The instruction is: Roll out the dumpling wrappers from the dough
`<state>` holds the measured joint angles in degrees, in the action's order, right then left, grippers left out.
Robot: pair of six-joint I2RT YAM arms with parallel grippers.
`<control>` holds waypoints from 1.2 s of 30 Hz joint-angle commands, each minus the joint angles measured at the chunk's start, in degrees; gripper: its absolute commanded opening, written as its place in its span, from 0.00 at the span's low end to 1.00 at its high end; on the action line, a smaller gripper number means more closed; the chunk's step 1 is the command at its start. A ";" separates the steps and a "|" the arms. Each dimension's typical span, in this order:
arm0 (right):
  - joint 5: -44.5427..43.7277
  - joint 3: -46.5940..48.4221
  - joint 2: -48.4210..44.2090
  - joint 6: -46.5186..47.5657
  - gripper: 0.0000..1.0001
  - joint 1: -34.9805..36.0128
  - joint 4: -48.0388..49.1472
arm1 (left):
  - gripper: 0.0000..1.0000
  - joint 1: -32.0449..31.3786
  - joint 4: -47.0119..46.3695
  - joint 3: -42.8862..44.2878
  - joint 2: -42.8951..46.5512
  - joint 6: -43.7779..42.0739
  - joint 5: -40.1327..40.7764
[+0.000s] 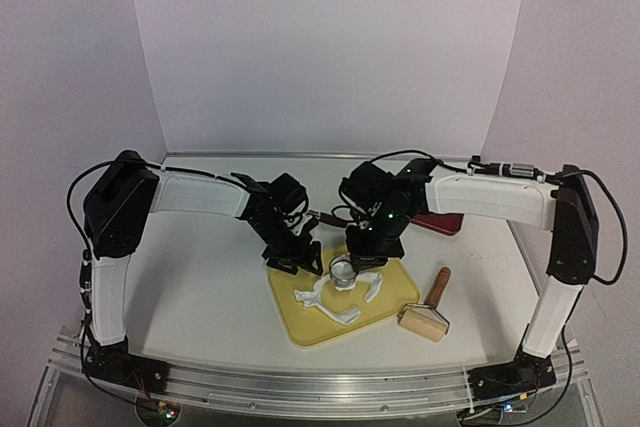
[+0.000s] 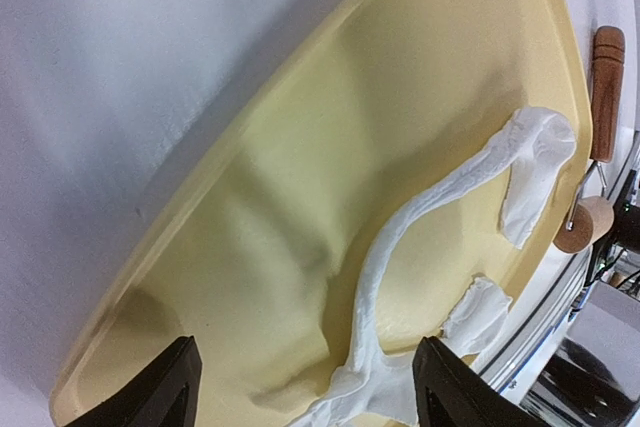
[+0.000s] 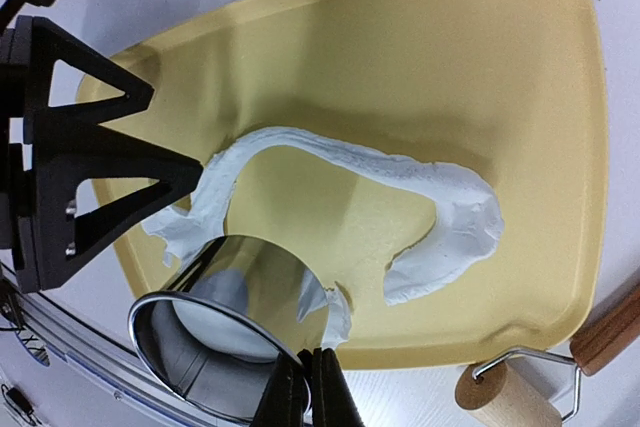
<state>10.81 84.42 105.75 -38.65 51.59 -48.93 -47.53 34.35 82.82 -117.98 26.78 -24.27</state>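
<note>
In the middle of the frame you have the tray [image 1: 303, 331] with the dough [image 1: 345, 302] on it, the ring cutter [image 1: 343, 270] over its upper part, and the roller [image 1: 428, 312] just right of it.

I can read no word, label, brand or number anywhere I look, not on the pale yellow plastic tray [image 3: 560, 67], the ragged white dough strip [image 3: 350, 162], the shiny steel ring cutter [image 3: 245, 267] or the wooden-handled roller [image 3: 505, 397].
</note>
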 commanded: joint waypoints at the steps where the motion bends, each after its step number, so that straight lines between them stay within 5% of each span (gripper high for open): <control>1: -4.21 -1.46 -3.42 -3.35 0.00 -2.41 -3.42 | 0.68 -0.02 -0.85 3.48 -2.20 -3.04 -1.86; 4: -4.83 -1.76 -4.34 -3.68 0.00 -4.56 -3.49 | 0.58 -0.09 -0.10 4.78 -3.74 -4.48 -2.59; 13: -5.28 -2.07 -5.04 -4.26 0.00 -8.30 -3.47 | 0.53 -2.28 2.17 9.94 -8.09 -8.56 -4.90; 22: -6.33 0.44 -2.82 -5.20 0.00 -9.79 -3.46 | 0.15 -4.81 6.11 7.85 -8.29 -13.24 -1.57; 26: -6.61 4.16 0.25 -4.12 0.00 -10.03 -3.63 | 0.07 -6.35 3.60 1.44 -3.79 -16.97 -4.37; 30: -6.09 8.40 4.05 -2.81 0.00 -10.03 -4.02 | 0.13 -7.49 1.71 -3.25 -0.03 -18.32 -6.02; 36: -7.11 11.71 7.29 -2.33 0.00 -10.03 -4.33 | 0.52 -6.37 1.63 0.37 2.55 -14.62 -2.71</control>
<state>5.64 93.32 111.29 -41.85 41.54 -52.17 -54.86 35.56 80.24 -118.67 10.67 -29.85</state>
